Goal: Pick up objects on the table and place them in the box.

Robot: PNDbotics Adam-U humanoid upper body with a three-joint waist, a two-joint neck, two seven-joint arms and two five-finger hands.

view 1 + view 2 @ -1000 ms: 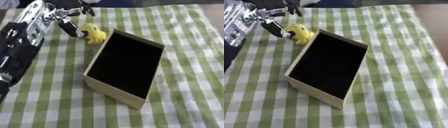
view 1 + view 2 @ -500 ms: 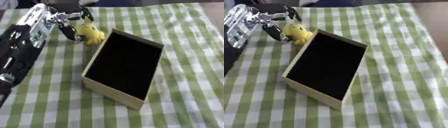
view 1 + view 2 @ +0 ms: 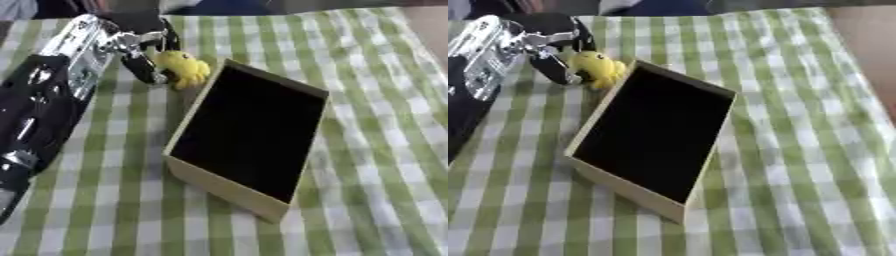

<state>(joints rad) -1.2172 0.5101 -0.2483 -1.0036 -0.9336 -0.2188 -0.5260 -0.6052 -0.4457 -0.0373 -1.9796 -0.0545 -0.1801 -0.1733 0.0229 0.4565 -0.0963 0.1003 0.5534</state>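
A small yellow toy (image 3: 184,68) sits on the cloth just outside the far left corner of the box (image 3: 220,189), a tan cardboard box with a dark inside that lies askew in the middle of the table. My left hand (image 3: 140,47) comes in from the upper left. Its fingers curl over the toy's top and its dark thumb (image 3: 145,70) lies against the toy's left side. Nothing shows inside the box. My right hand appears in neither view.
A green and white checked cloth (image 3: 798,165) covers the table. My black and silver left arm (image 3: 39,115) lies over the cloth's left side. The table's right edge (image 3: 859,45) shows at the upper right. Dark shapes stand along the far edge.
My left hand has come down and begun to close on the yellow toy beside the box's far left corner. The box has stayed in place.
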